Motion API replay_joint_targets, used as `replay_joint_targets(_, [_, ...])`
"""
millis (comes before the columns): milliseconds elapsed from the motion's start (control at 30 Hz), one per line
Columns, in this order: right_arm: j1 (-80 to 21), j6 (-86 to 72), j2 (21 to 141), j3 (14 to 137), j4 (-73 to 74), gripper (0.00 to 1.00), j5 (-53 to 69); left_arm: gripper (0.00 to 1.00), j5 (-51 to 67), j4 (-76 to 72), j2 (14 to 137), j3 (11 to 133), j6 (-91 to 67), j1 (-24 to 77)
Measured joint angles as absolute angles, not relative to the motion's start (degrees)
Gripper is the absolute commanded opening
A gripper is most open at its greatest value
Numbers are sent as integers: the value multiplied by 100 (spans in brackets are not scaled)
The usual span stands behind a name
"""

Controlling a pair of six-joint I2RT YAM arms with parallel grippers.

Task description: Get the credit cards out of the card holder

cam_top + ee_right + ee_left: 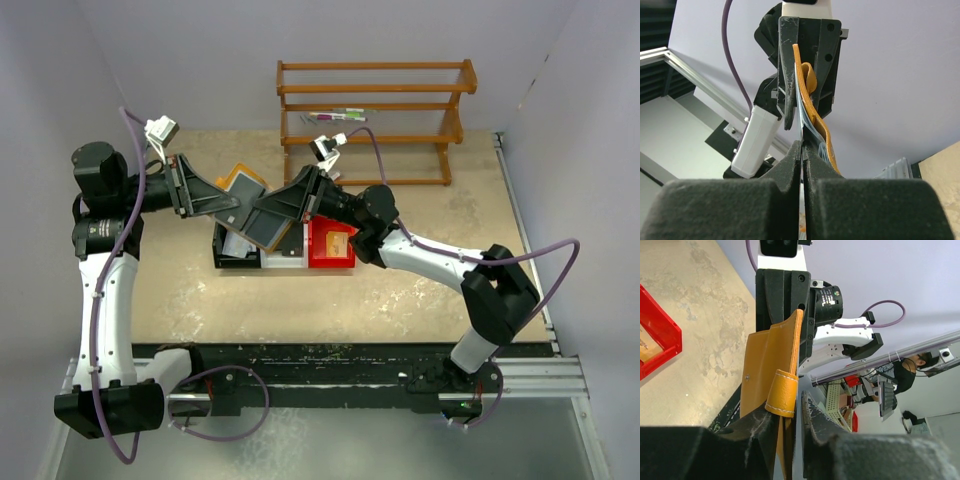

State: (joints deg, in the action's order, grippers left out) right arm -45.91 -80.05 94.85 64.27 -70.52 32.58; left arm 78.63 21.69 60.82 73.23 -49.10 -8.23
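Tan table (300, 300): row of bins (285, 260), wood rack (420, 105).

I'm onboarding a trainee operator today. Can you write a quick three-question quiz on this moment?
1. True or false: the tan-orange leather-like folding card holder lies flat on the beige table.
2. Fill in: the left gripper is ___ on the card holder.
3. The right gripper pinches: A) a thin pale card at the holder's blue-grey inside; B) the left gripper's finger; C) nothing.
Key: 1 false, it is held up off the table; 2 slightly open; 3 A.
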Motion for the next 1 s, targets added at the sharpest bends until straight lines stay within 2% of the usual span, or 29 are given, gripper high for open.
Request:
replay_joint_targets(133, [-4591,-8007,9485,6425,-7065,0,3258,28,7891,2073,6082,7323,-5024,-823])
replay_joint_targets(267, [-4591,-8007,9485,6425,-7076,0,3258,18,7909,2014,6066,7323,-5098,-823])
replay_joint_targets(367, [-4591,-8007,9483,6414,-7122,0,3264,15,7909,1979,6047,7323,-5151,-823])
replay_joint_targets(833, [-4606,-8001,9321,6040,-7284,0,3280,15,7933,1925,6038,7321,-5194,-819])
replay_joint_targets(1000, [-4576,-8001,9284,5986,-7284,0,3304,9,7933,1896,6038,7321,-5194,-819])
